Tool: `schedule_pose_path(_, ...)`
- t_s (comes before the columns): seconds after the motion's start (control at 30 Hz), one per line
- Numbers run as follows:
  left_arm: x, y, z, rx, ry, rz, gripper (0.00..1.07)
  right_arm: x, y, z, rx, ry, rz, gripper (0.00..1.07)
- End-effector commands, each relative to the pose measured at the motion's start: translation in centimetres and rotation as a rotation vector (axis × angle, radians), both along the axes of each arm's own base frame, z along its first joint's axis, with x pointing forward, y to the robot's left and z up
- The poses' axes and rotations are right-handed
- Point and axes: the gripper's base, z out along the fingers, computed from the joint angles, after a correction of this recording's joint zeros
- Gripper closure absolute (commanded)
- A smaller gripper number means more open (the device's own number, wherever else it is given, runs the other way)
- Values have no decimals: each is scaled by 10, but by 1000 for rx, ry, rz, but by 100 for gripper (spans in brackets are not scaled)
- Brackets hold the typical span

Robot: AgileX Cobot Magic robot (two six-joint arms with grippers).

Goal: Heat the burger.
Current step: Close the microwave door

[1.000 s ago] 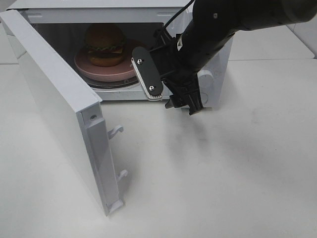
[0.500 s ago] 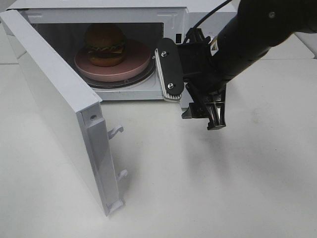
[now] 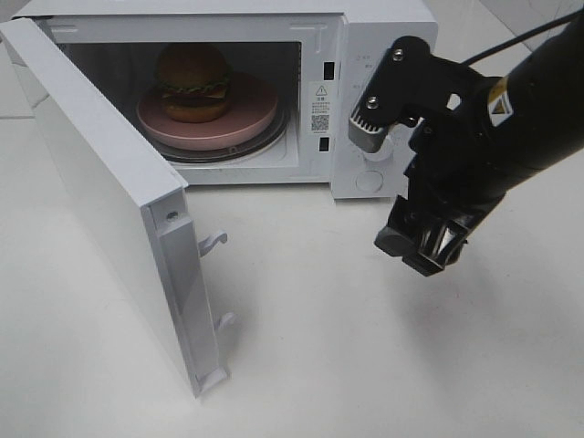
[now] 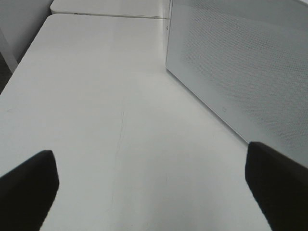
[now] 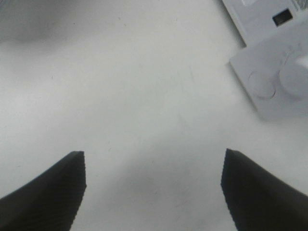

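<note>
The burger (image 3: 192, 82), with a golden bun, dark patty and green filling, sits on a round pink plate (image 3: 251, 114) inside the open microwave (image 3: 383, 27). My right gripper (image 3: 388, 192) hangs in front of the microwave's control panel, to the right of the opening. Its fingers stand wide apart with nothing between them, and it is clear of the plate. In the right wrist view the right gripper (image 5: 154, 187) is open over bare table. My left gripper (image 4: 154, 192) is also open and empty, beside the microwave's perforated open door (image 4: 240, 62).
The microwave door (image 3: 100, 182) swings out to the front left, its latch hooks (image 3: 212, 242) pointing right. Two round knobs (image 5: 276, 79) on the control panel lie close to my right gripper. White table (image 3: 319, 347) stretches in front of the microwave.
My right gripper has drawn back out of the microwave's opening, moving right and toward the front, and has turned. Burger, plate and door have not moved.
</note>
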Motion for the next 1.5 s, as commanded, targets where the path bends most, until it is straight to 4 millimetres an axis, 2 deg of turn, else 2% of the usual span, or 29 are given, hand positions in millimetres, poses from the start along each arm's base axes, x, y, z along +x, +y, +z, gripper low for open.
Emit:
schedule_pose_path(0.03,-2,-1,0,-3,-18,-3,9,-14,-12,4,-18,72,-112,32)
schedule_pose_path(0.2,-2,-1,0,-3,-18,-3,9,-25,-23,14,-43,108,-202,32)
schedule_pose_path(0.37,-2,-1,0,-3,-18,-3,9,-45,-37,30,-42,143,-274,32)
schedule_pose_path(0.7,-2,-1,0,-3,-18,-3,9,-77,-59,55,-19,150,-325,32)
schedule_pose_path(0.83,-2,-1,0,-3,-18,-3,9,-97,-73,64,32,99,-324,32)
schedule_pose_path(1.0,-2,-1,0,-3,-18,-3,9,-112,-87,63,65,76,-358,32)
schedule_pose_path(1.07,-2,-1,0,-3,-18,-3,9,-122,-104,61,95,41,-442,32)
schedule_pose_path(1.17,-2,-1,0,-3,-18,-3,9,-130,-116,60,120,9,-509,32)
schedule_pose_path(1.5,-2,-1,0,-3,-18,-3,9,-161,-137,46,193,-82,-653,32)
